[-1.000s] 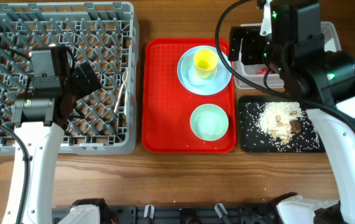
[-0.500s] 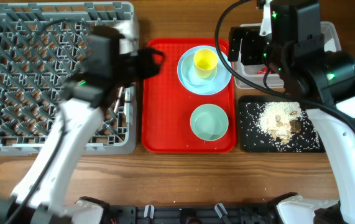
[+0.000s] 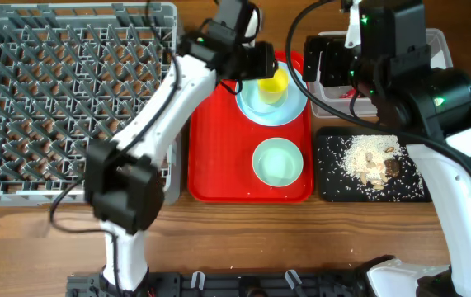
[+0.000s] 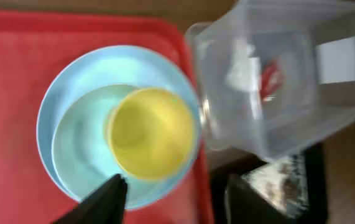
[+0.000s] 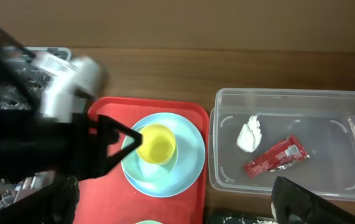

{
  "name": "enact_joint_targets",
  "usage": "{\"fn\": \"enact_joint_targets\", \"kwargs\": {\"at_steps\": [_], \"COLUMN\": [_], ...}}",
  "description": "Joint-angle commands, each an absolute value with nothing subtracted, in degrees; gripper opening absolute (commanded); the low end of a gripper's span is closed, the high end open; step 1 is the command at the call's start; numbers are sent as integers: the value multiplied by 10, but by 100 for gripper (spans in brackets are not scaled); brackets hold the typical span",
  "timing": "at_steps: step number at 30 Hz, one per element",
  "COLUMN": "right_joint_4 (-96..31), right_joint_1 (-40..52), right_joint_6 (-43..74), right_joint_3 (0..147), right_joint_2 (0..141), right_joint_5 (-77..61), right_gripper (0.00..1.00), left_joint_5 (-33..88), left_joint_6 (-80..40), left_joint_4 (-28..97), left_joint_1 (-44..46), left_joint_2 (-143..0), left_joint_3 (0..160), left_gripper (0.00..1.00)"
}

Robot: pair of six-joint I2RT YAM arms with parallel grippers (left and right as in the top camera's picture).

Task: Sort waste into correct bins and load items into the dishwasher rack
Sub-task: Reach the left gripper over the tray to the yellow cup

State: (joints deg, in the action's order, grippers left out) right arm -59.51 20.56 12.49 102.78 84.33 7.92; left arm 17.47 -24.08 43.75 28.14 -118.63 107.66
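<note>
A small yellow cup (image 3: 275, 82) stands on the light blue plate (image 3: 256, 103) at the back of the red tray (image 3: 219, 148). My left gripper (image 3: 256, 68) reaches across the dishwasher rack (image 3: 54, 82) to the cup's left side. In the left wrist view its fingers (image 4: 106, 199) stand apart just short of the cup (image 4: 149, 134), with nothing between them. The mint-green bowl (image 3: 277, 161) sits nearer on the tray. My right gripper (image 3: 332, 78) hangs wide open over the clear tub (image 5: 227, 180), which holds the red wrapper (image 5: 275, 157) and the white napkin (image 5: 250, 134).
The black tray (image 3: 330, 186) at the right front holds the food scraps (image 3: 371, 161). The left arm lies diagonally over the rack's right edge. Bare wooden table runs along the front.
The left arm has swung from over the rack rightwards to the yellow cup on the red tray, and its jaws have narrowed. The right arm has stayed still.
</note>
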Motion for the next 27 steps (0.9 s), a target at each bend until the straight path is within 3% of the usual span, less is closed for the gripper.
{"fn": "enact_joint_targets", "kwargs": {"at_steps": [1, 5, 10, 17, 19, 21, 23, 27], "right_joint_4": [-594, -594, -594, -594, -594, -594, -594, -594], "right_joint_1": [204, 204, 204, 204, 204, 204, 204, 204], "right_joint_6": [120, 120, 120, 120, 120, 120, 120, 120], "right_joint_3": [1026, 1026, 1026, 1026, 1026, 1026, 1026, 1026], "right_joint_2": [850, 850, 850, 850, 850, 850, 850, 850], "right_joint_5": [76, 76, 76, 76, 76, 76, 76, 76], "right_gripper": [100, 100, 100, 100, 100, 100, 100, 100], "left_joint_5": [160, 146, -11, -79, -82, -82, -82, -82], "left_joint_6": [-229, -229, -227, -227, -227, -227, -227, -227], "left_joint_4": [413, 400, 378, 343, 333, 327, 332, 336], "left_joint_1": [284, 309, 367, 400, 393, 387, 384, 388], "left_joint_2": [-1230, -1235, -1241, -1266, -1267, -1267, -1267, -1273], "left_joint_3": [1080, 1080, 1079, 1079, 1079, 1079, 1079, 1079], "left_gripper": [41, 32, 23, 43, 43, 38, 27, 23]}}
